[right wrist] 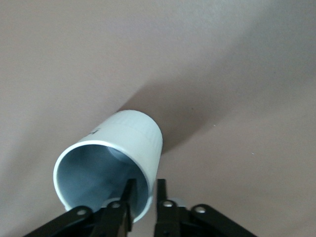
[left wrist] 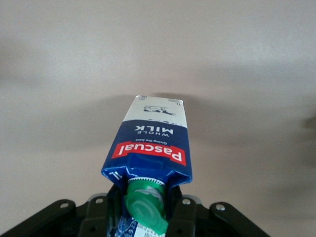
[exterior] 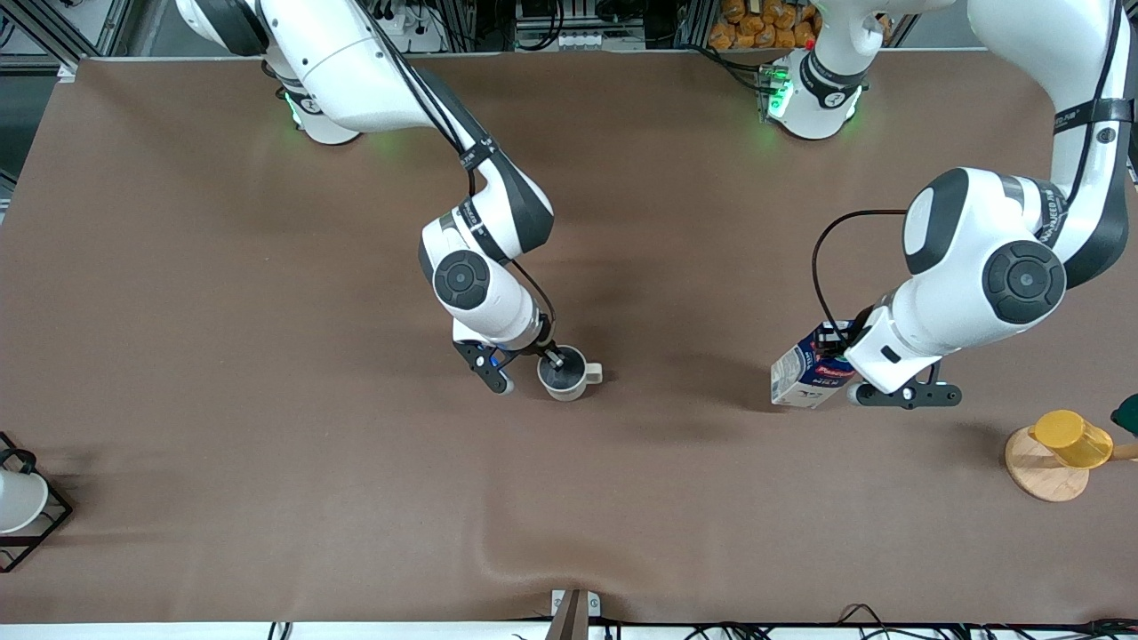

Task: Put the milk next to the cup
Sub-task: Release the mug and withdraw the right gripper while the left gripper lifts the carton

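The milk [exterior: 805, 373] is a dark blue gable-top carton with a red band and a green cap [left wrist: 145, 210]. My left gripper [exterior: 840, 347] is shut on its top, by the cap, and holds it tilted, low over the table toward the left arm's end. In the left wrist view the milk [left wrist: 155, 133] points away from the gripper [left wrist: 144, 197]. The cup [exterior: 562, 373], an off-white mug with a grey inside, is at mid-table. My right gripper [exterior: 553, 357] is opening at its rim, one finger inside and one outside, which also shows in the right wrist view [right wrist: 144, 190] on the cup [right wrist: 133, 138].
A yellow cup [exterior: 1071, 438] lies on a wooden disc [exterior: 1036, 471] at the left arm's end. A white cup [exterior: 16, 500] sits in a black wire rack [exterior: 53, 524] at the right arm's end. Bare brown cloth lies between the milk and the cup.
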